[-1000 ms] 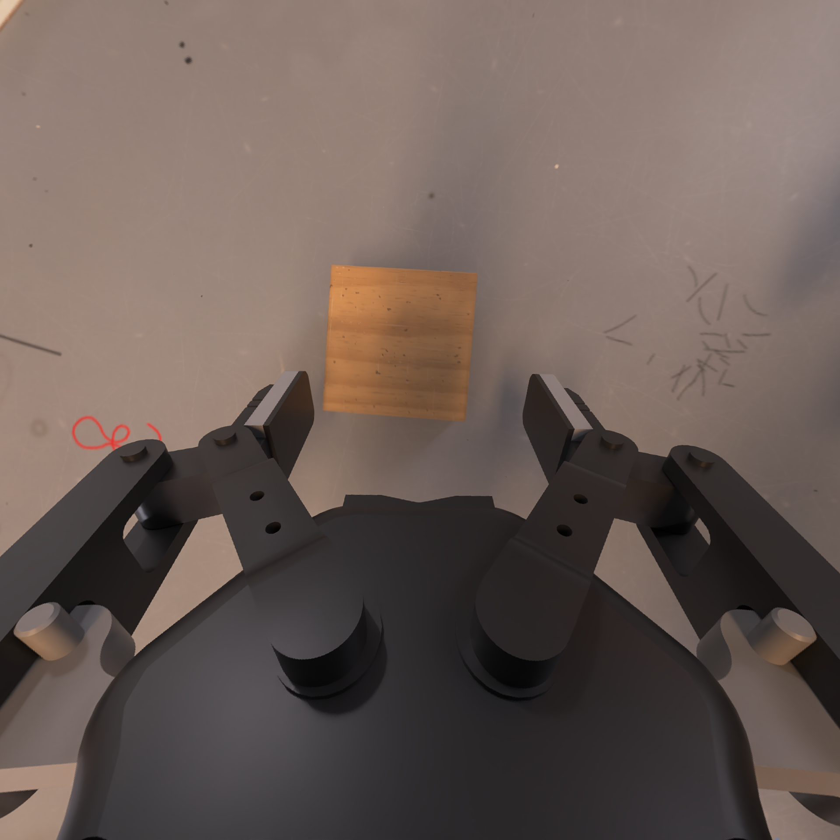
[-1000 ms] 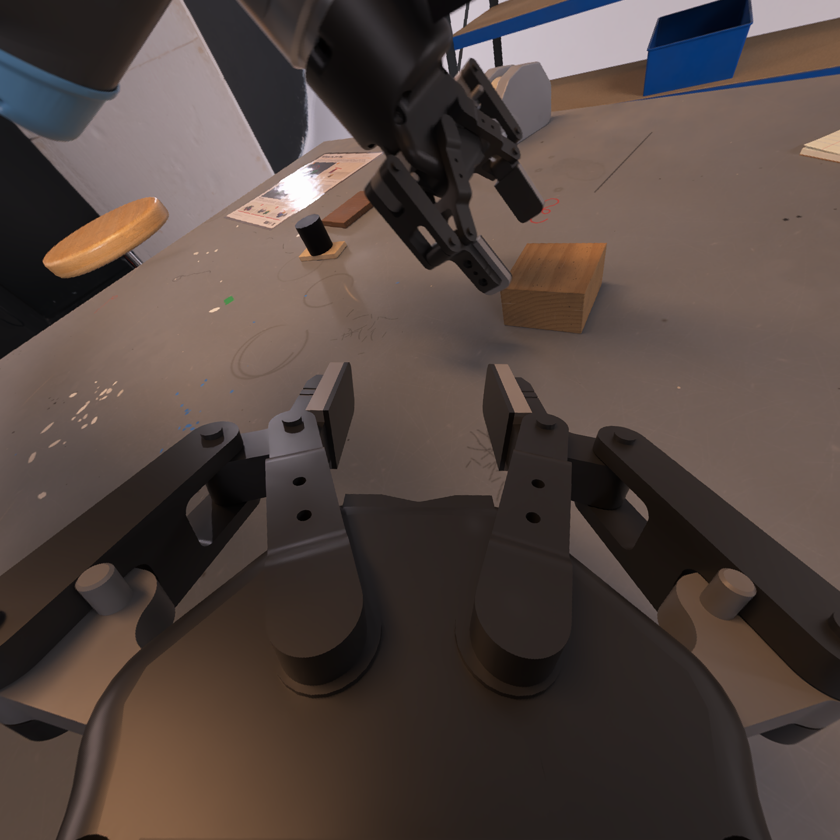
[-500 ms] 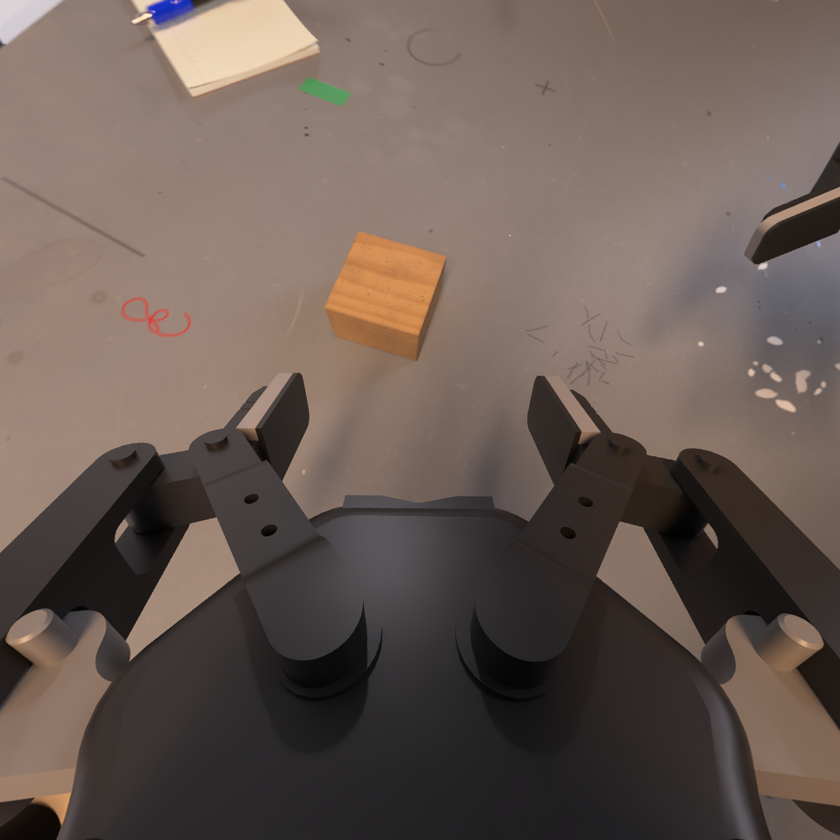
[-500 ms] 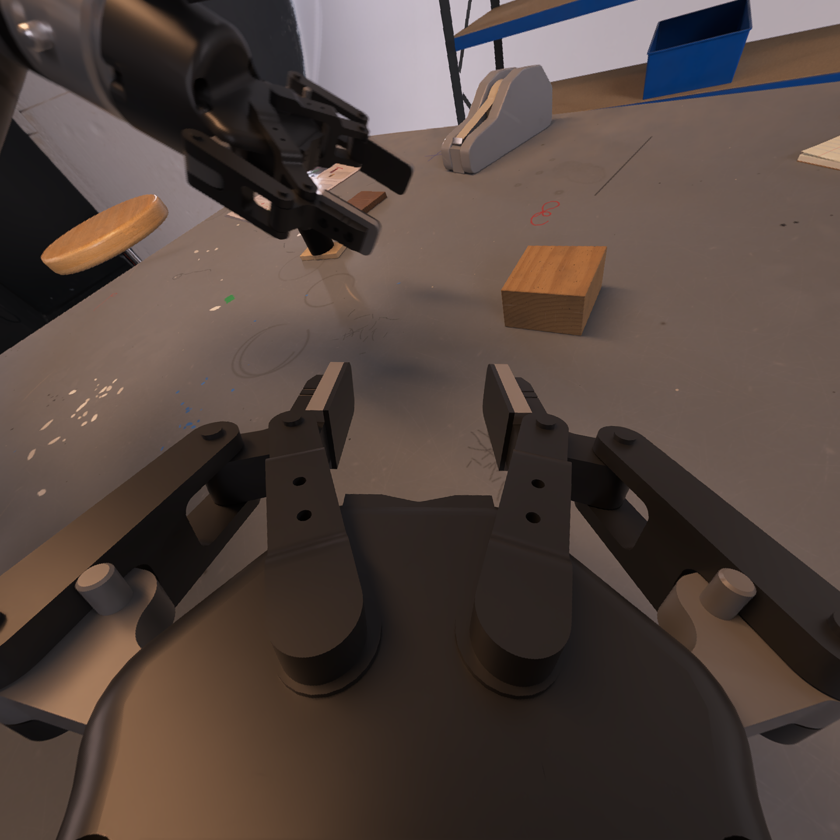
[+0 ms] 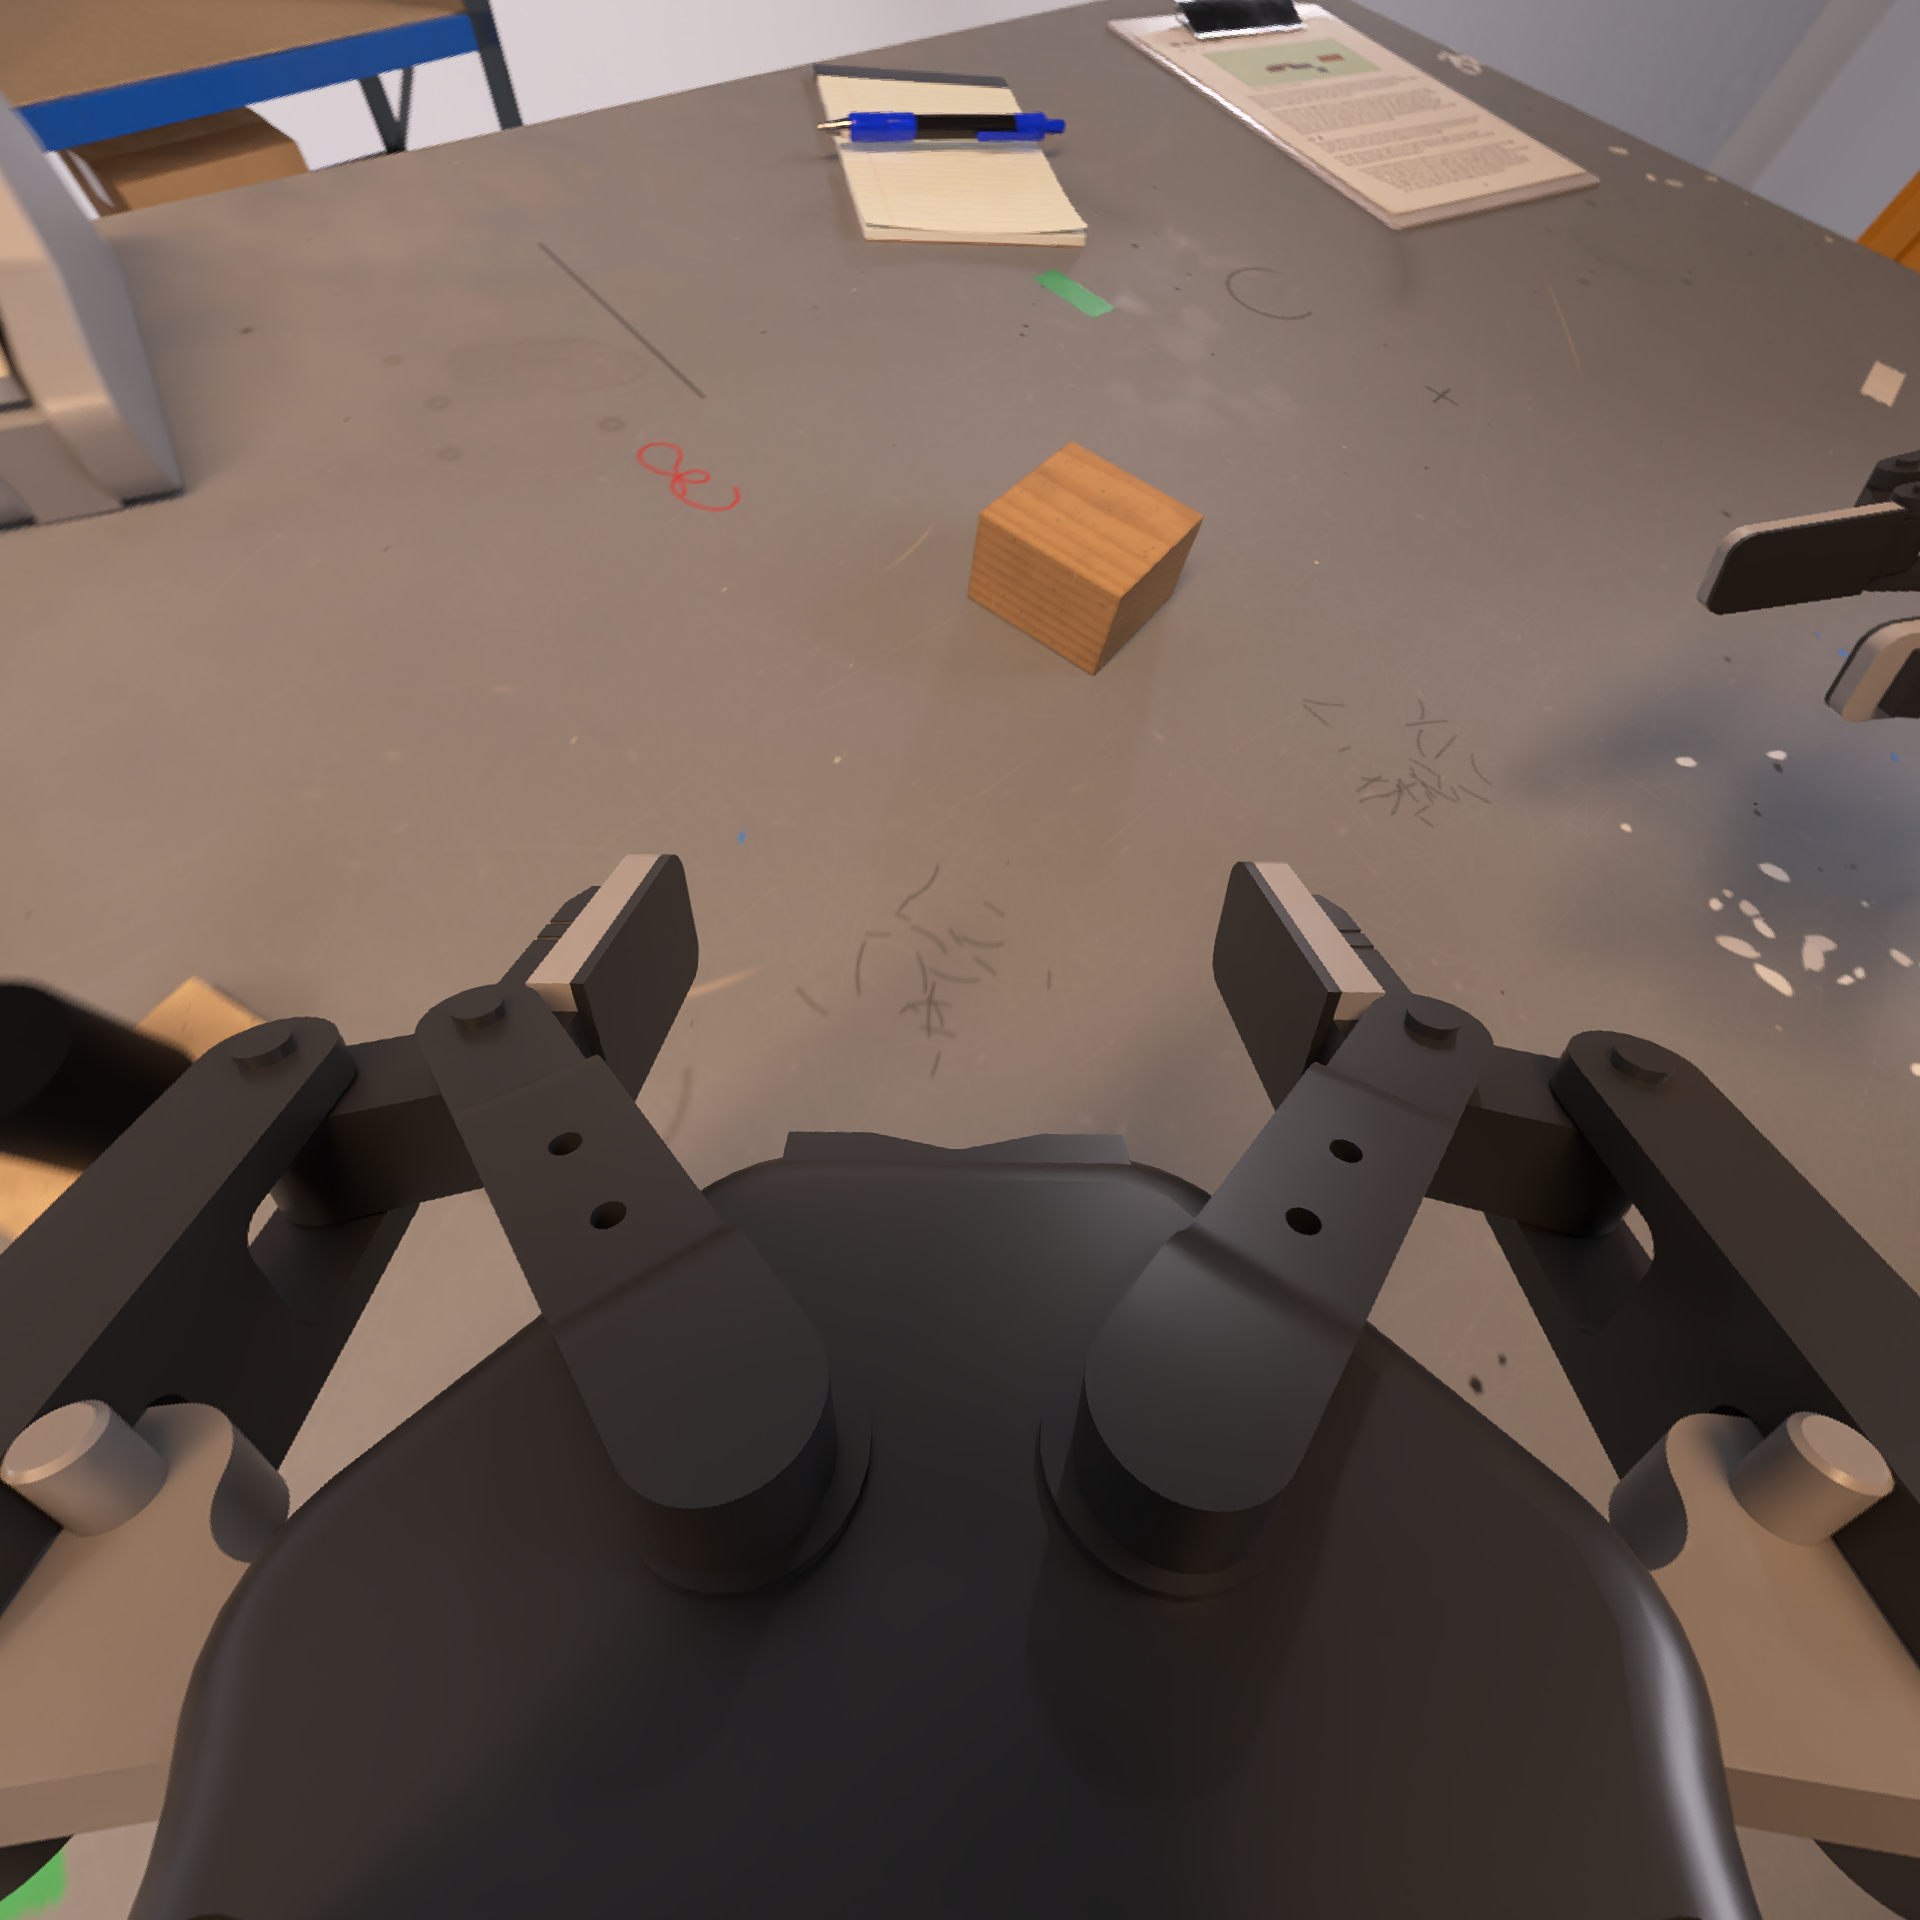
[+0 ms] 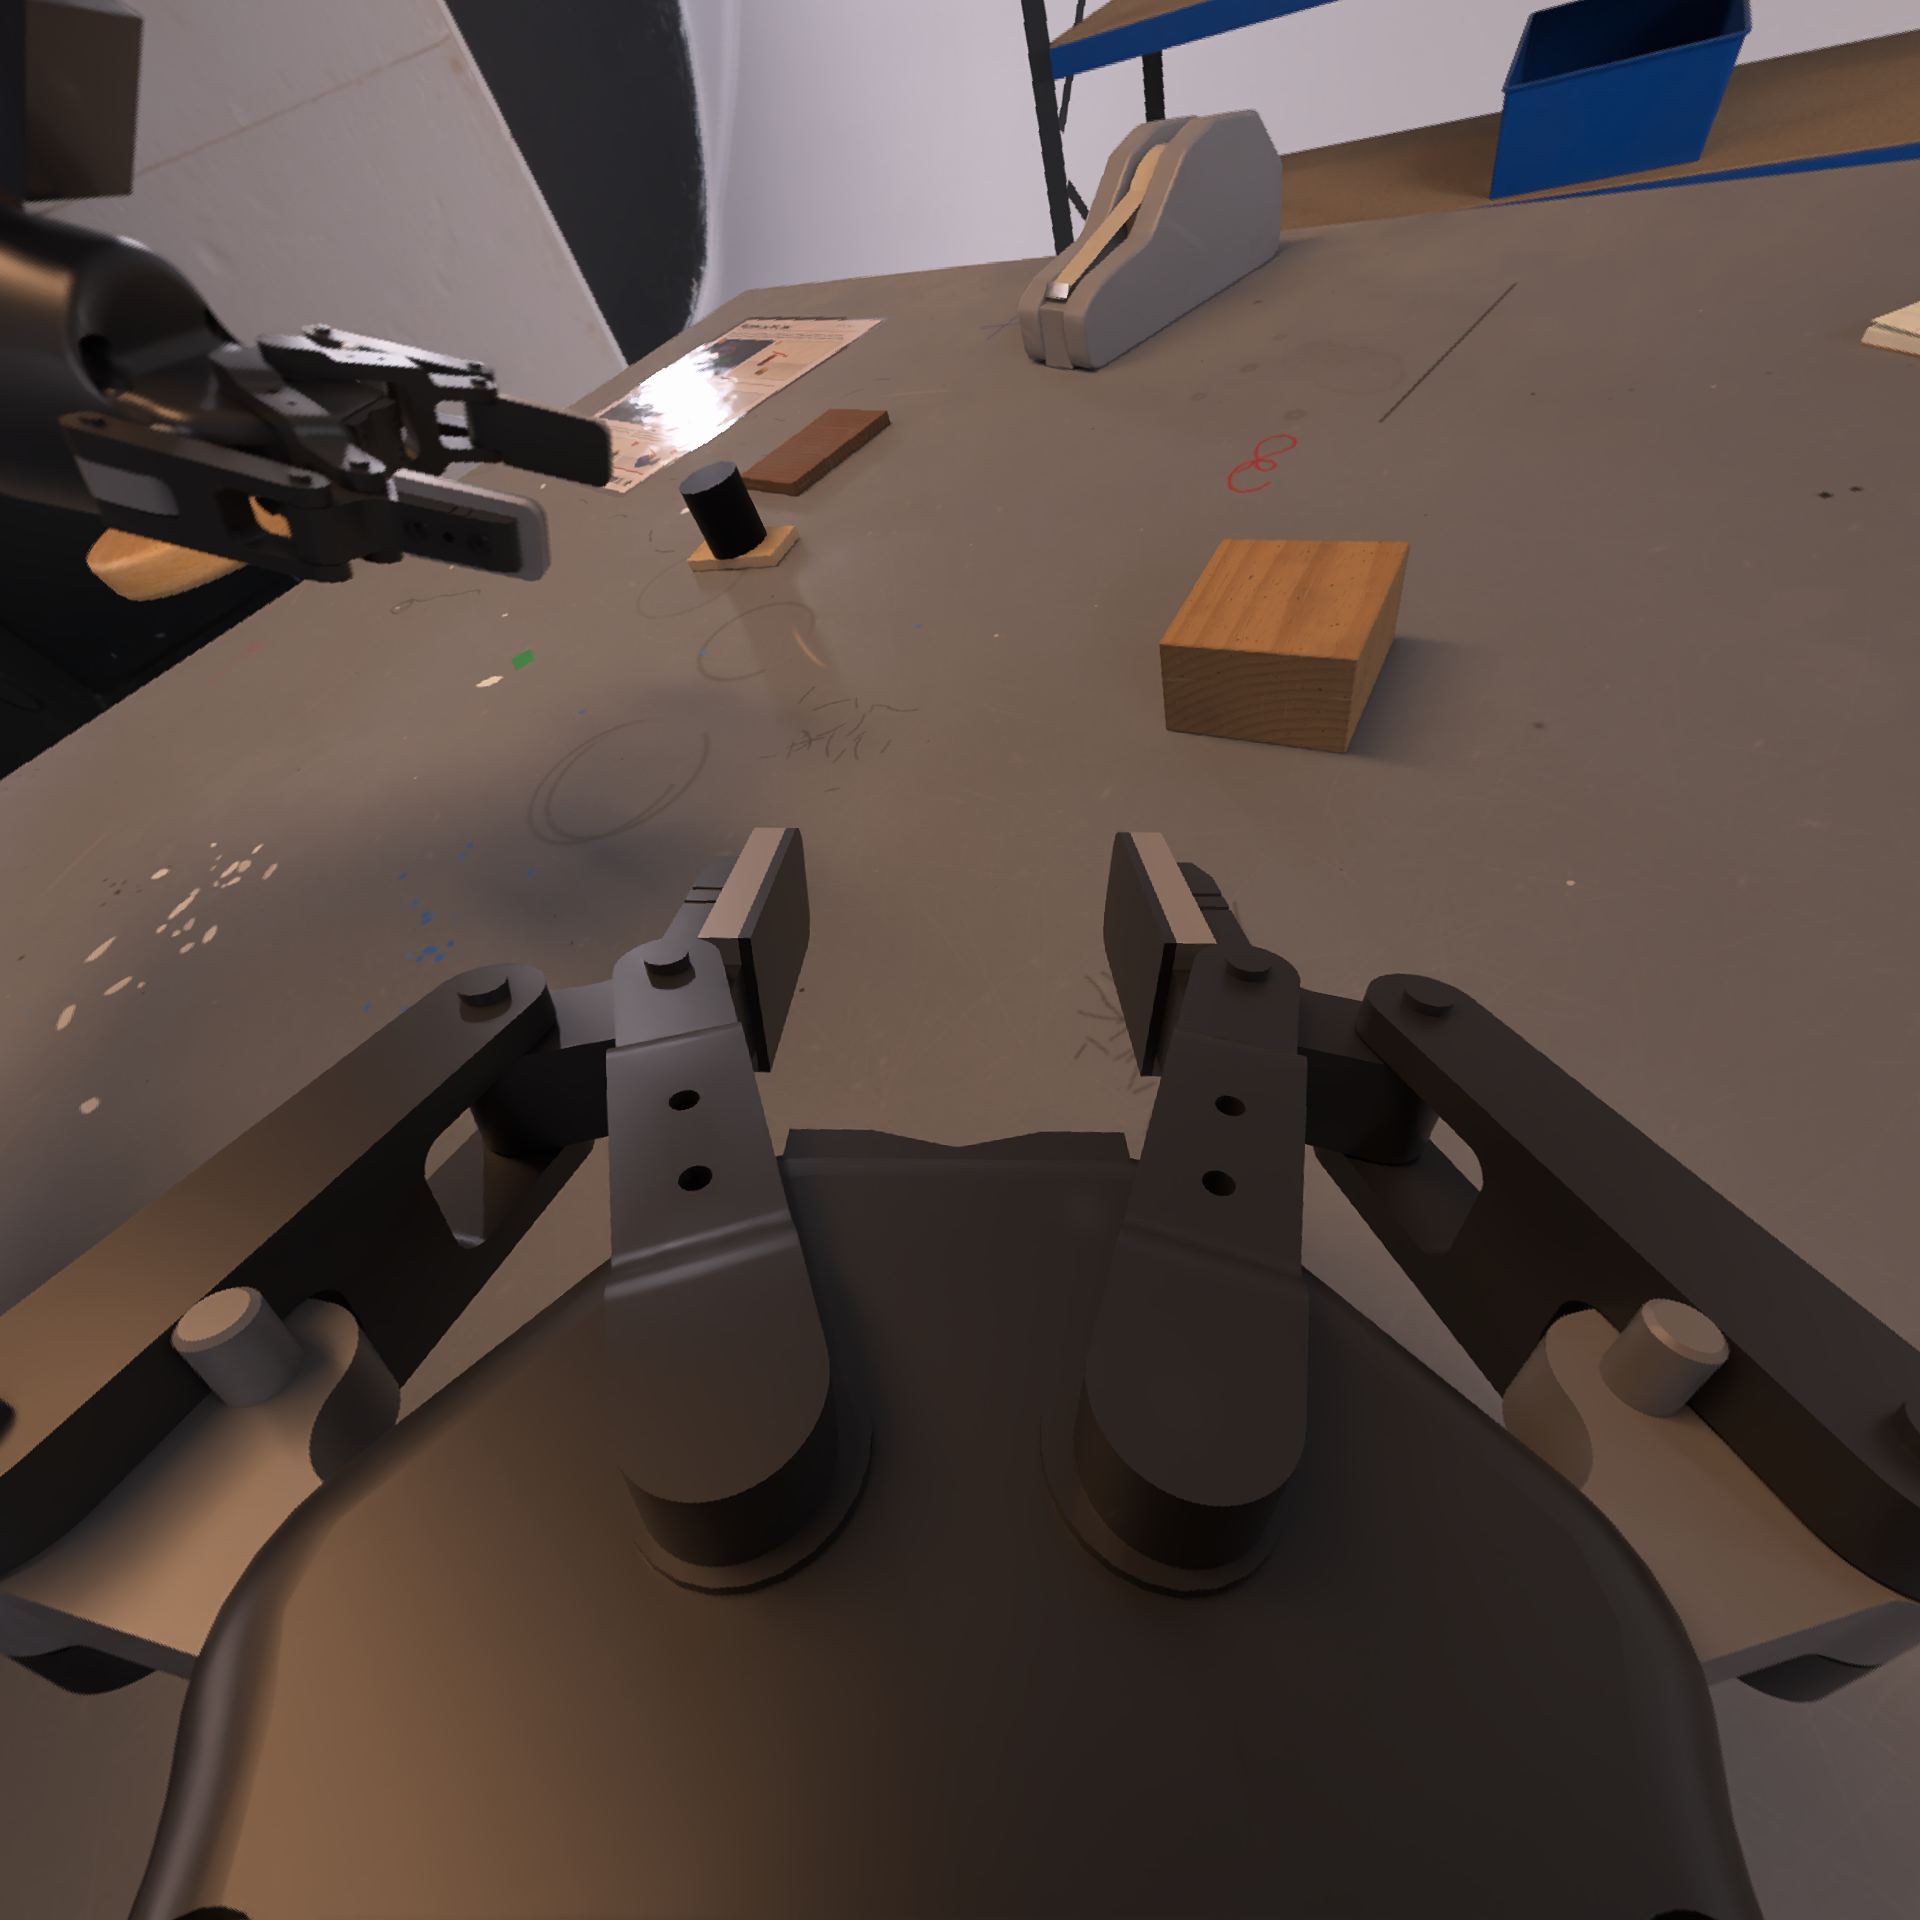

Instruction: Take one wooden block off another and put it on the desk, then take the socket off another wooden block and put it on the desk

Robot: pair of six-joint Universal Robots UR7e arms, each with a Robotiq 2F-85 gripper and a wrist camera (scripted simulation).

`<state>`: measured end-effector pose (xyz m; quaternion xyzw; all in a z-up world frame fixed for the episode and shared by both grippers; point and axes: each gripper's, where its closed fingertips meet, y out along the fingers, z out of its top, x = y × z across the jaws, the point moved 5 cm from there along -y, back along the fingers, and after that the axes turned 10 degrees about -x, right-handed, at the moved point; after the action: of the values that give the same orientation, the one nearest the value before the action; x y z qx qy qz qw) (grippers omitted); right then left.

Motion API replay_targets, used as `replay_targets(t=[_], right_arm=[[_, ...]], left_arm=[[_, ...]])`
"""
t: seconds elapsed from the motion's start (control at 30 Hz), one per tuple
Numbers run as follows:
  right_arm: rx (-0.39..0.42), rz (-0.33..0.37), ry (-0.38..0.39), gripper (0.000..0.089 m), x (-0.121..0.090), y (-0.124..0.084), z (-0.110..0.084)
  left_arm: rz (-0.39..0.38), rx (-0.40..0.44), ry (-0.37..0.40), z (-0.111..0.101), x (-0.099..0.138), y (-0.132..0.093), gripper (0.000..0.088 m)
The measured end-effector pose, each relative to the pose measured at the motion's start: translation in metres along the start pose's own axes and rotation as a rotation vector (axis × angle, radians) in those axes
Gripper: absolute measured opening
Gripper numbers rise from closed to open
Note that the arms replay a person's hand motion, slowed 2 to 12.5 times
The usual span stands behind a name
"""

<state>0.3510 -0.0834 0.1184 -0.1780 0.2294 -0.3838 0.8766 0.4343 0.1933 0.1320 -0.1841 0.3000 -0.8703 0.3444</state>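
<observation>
A light wooden block (image 5: pixel 1086 556) lies alone on the grey desk (image 5: pixel 520 675); it also shows in the right wrist view (image 6: pixel 1283 639). A black cylindrical socket (image 6: pixel 722 509) stands upright on a thin pale wooden block (image 6: pixel 764 549). A dark flat wooden piece (image 6: pixel 816 449) lies just behind it. My left gripper (image 5: pixel 951 914) is open and empty, raised above the desk just left of the socket (image 6: pixel 566 499). In its own view the socket is a dark blur at the left edge (image 5: pixel 62 1081). My right gripper (image 6: pixel 956 894) is open and empty, low over the desk in front of the block.
A grey tape dispenser (image 6: pixel 1153 244) and a glossy printed sheet (image 6: pixel 727 384) sit at the desk's far side. A notepad with a blue pen (image 5: pixel 961 171) and a clipboard (image 5: pixel 1382 114) lie beyond the block. A blue bin (image 6: pixel 1621 94) stands on a shelf.
My left gripper, open, has risen off the wooden block and swung away toward the socket, tilting from looking down to looking across the desk. The right gripper has not moved.
</observation>
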Motion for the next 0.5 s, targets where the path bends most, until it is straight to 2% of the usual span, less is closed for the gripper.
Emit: replay_targets(t=[0.2,0.5], right_arm=[[-0.008,0.008,0.002,0.0518,-0.001,0.003,-0.001],[-0.022,0.011,0.003,0.0518,-0.001,0.008,-0.003]], left_arm=[[0.035,0.042,-0.060,-0.032,-0.008,-0.027,0.0854],[0.126,0.070,-0.099,-0.076,-0.020,-0.059,0.0854]])
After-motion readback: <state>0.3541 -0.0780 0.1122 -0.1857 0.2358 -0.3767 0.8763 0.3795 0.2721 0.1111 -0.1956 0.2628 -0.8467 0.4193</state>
